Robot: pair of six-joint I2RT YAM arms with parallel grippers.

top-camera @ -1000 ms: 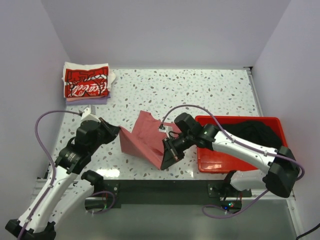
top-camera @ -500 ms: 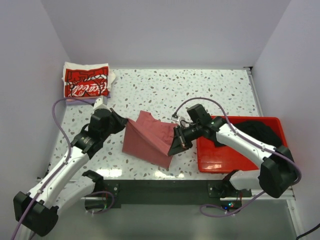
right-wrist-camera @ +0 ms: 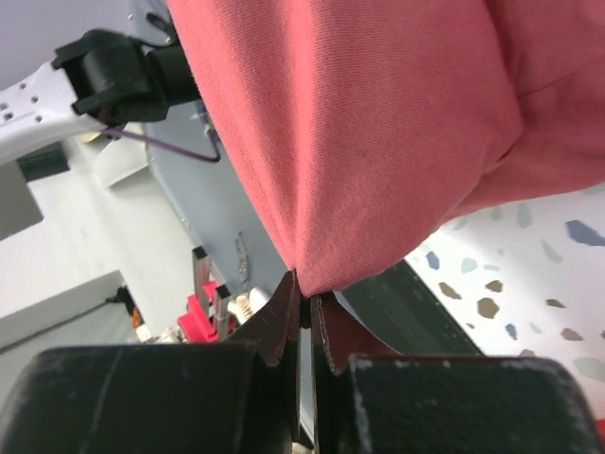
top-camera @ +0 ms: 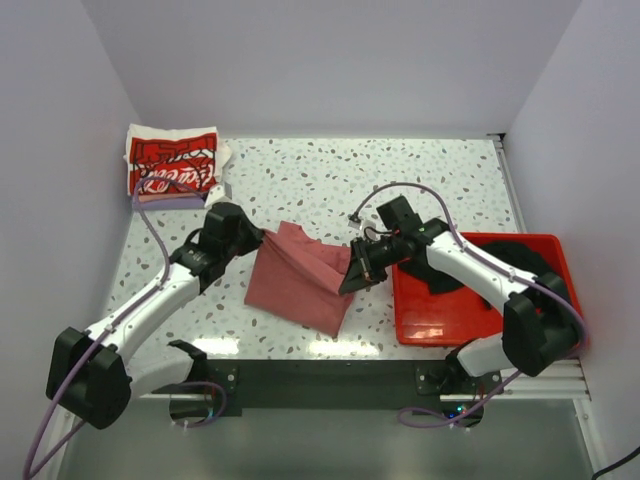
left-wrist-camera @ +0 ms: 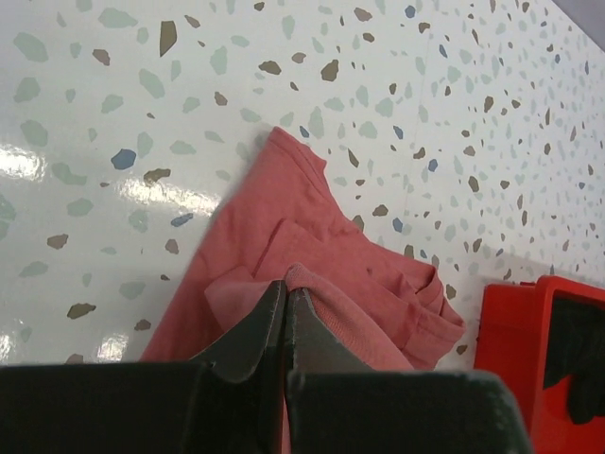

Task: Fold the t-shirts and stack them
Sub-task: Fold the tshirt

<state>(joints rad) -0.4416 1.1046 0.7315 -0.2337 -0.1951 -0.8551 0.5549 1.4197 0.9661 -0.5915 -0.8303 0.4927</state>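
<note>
Dusty-red t-shirt (top-camera: pixel 298 282) stretched partly folded between the hands, left hand (top-camera: pixel 260 240) and right hand (top-camera: pixel 353 272) each pinching a fold of its cloth. Folded t-shirts (top-camera: pixel 172 165) sat stacked beyond the left hand; black t-shirt (top-camera: pixel 522 258) lay in bin (top-camera: pixel 440 322) beside the right. Judged: folding well along, two shirts outstanding.

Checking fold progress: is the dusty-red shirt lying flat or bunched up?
Neither, it is being folded over: the dusty-red shirt sags creased between the left gripper and right gripper, both shut on its edges.
</note>
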